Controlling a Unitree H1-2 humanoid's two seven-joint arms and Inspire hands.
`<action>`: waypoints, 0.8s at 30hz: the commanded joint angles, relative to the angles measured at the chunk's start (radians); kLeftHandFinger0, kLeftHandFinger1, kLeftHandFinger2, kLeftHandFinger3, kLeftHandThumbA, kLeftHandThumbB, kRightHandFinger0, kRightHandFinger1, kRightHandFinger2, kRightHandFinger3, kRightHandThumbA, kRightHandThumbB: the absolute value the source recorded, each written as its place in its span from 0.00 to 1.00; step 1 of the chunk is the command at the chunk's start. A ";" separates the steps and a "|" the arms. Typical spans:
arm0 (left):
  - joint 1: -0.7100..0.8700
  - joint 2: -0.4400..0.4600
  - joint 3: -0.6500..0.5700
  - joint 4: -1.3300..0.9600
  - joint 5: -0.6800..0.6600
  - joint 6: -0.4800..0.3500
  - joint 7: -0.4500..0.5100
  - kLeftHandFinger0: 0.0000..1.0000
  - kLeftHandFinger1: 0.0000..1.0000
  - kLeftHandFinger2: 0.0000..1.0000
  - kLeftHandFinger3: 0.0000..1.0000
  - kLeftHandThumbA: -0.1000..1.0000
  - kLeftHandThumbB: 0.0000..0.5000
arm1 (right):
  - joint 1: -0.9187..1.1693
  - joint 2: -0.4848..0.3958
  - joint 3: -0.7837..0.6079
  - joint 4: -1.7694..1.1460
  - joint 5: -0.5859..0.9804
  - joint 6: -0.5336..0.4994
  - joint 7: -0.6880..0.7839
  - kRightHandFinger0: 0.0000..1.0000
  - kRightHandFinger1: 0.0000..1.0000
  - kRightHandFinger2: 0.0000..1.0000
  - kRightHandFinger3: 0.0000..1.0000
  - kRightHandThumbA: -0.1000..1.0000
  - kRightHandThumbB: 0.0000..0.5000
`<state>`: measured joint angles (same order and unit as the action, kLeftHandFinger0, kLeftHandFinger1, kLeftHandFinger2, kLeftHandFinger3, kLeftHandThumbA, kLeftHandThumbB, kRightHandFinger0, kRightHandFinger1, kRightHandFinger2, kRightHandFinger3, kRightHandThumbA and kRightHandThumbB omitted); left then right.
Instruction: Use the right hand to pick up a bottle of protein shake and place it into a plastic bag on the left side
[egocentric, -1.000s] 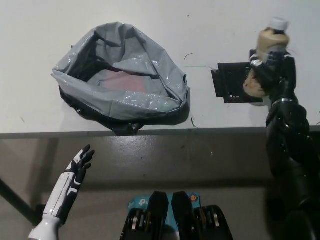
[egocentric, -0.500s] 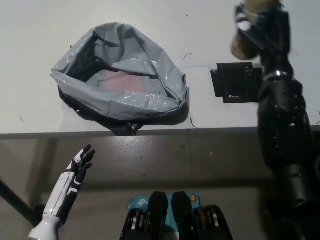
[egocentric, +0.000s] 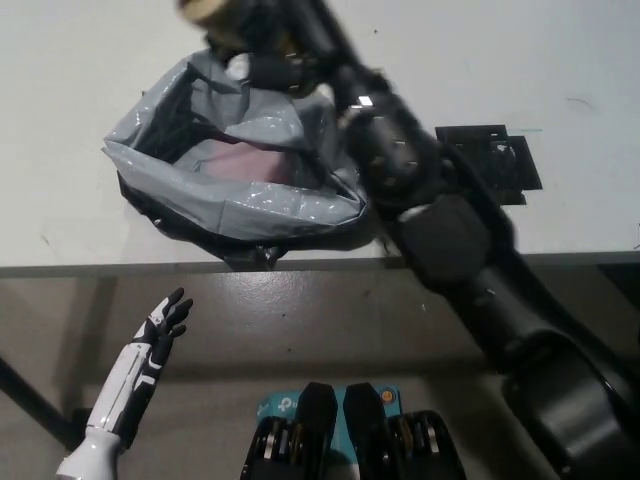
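Head view. The fingers (egocentric: 262, 38) of the black right hand (egocentric: 255, 35) are wrapped around the bottle (egocentric: 212, 10), a tan, blurred shape cut off by the top edge of the frame. The bottle is carried clear of the counter (egocentric: 500, 60) and hangs at the far rim of the bag (egocentric: 240, 160), so that a release a little nearer should drop it through the mouth rather than onto the rim. The right arm (egocentric: 450, 240) crosses the frame on a diagonal from the lower right to the upper left, passing over the right edge of the bag; this reach is what brings a thing gripped on the right to a target on the left. The bag lies on the left part of the counter with its grey walls propped up and folded outward, which leaves a wide opening facing upward; a reddish patch shows inside, though what it is cannot be told. A flat black plate (egocentric: 495, 160) lies on the counter to the right of the bag, partly behind the arm, with nothing standing on it. The white left hand (egocentric: 160, 335) rests at the lower left, below the counter's front edge, fingers spread and holding nothing, well apart from the bag. Judged from this view, the carry is nearly complete and the release has not yet been made.
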<state>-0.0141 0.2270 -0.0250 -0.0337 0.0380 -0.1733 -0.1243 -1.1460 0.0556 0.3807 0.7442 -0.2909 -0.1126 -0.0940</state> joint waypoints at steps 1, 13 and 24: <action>-0.005 0.013 0.004 -0.038 -0.006 -0.003 -0.013 1.00 1.00 1.00 1.00 1.00 0.59 | -0.136 0.017 0.060 0.140 -0.124 -0.041 -0.029 0.00 0.26 0.56 0.61 0.47 0.61; -0.012 0.021 -0.002 -0.062 0.017 0.019 -0.014 1.00 1.00 1.00 1.00 1.00 0.66 | -0.237 0.049 0.146 0.481 -0.196 -0.086 -0.114 0.00 0.10 0.38 0.32 0.45 0.55; -0.064 0.035 -0.008 -0.064 0.026 0.046 -0.028 1.00 1.00 1.00 1.00 1.00 0.69 | -0.232 0.023 0.104 0.561 -0.105 0.045 0.325 1.00 1.00 1.00 1.00 0.83 1.00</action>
<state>-0.0385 0.2406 -0.0268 -0.0706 0.0610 -0.1402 -0.1273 -1.3040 0.0906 0.5439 1.3113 -0.4785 -0.1254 -0.0907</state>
